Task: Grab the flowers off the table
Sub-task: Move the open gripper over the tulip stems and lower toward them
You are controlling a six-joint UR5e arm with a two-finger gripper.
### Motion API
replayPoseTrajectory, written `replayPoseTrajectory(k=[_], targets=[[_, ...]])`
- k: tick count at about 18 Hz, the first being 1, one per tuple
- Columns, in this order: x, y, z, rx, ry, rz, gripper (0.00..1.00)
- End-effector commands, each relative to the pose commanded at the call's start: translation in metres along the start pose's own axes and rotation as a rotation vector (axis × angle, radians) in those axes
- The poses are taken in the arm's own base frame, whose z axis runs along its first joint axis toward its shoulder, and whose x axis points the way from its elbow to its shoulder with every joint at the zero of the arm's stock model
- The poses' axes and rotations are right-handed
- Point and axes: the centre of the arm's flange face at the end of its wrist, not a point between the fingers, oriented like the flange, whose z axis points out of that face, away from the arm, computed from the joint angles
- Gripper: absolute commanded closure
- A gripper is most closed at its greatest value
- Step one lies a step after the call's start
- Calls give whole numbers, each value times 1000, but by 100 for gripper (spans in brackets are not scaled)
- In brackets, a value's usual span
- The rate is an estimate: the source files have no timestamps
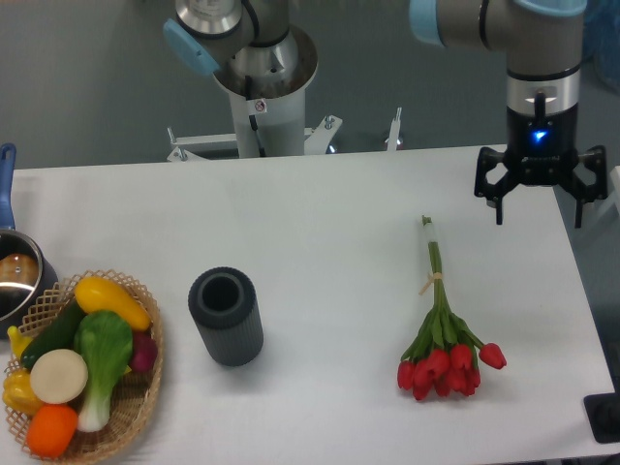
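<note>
Lying on table (320, 232), flowers (442, 329) below-left of tool (538, 205); tool spread wide, holding nothing

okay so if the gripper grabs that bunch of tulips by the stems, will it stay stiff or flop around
The flowers would probably droop some: the red heads cluster at one end, far from the thin stem tips. The pale band around the stems should keep the bunch together. Lying flat on the table, the slim stems may be hard for the open gripper to pinch securely.
</note>
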Motion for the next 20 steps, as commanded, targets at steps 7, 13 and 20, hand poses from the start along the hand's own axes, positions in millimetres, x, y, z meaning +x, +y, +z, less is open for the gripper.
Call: replayPoseTrajectory(k=[7,13,20], targets=[[20,9,24,-18,57,-114,0],[53,30,62,-67,142,-159,0],[59,34,99,-83,198,-247,0]])
